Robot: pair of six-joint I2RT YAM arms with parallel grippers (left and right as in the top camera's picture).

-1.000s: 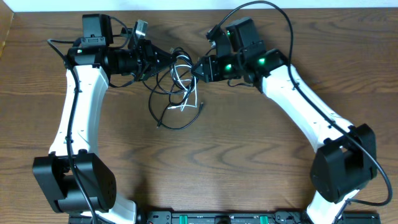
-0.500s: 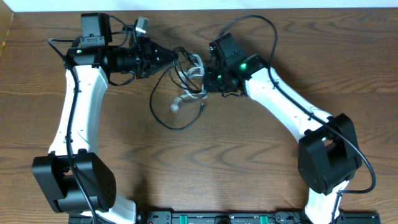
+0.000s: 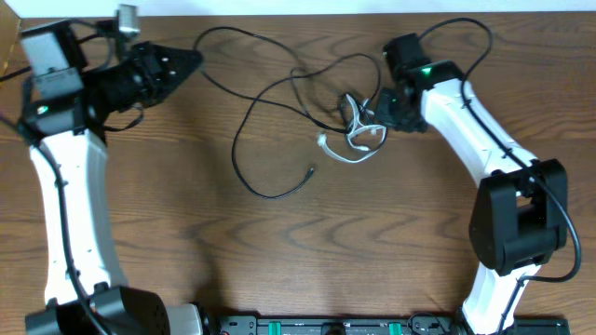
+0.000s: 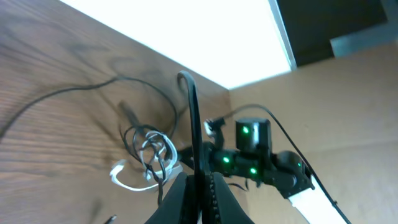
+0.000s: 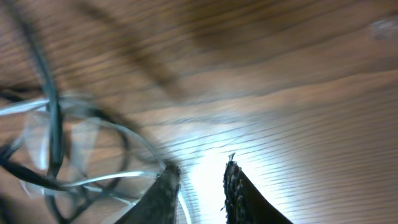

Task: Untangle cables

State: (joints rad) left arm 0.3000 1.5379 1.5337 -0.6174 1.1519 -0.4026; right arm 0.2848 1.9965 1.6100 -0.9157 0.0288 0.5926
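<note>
Moved: left arm swung out to the far-left corner, drawing the black cable (image 4: pixel 193 124) out long.
Left gripper (image 3: pixel 191 59): fingers clamped on black cable.
Table (image 3: pixel 307 261): brown wood grain, pale wall behind.
White cable (image 3: pixel 346 154): coiled with black loops, right of centre.
Right gripper (image 3: pixel 374 113): fingers apart beside the coil.

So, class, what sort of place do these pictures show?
Most likely a robotics lab bench: a left arm and right arm fixed at a wooden table, a black cable and white cable between them, an equipment rail at the front edge.
</note>
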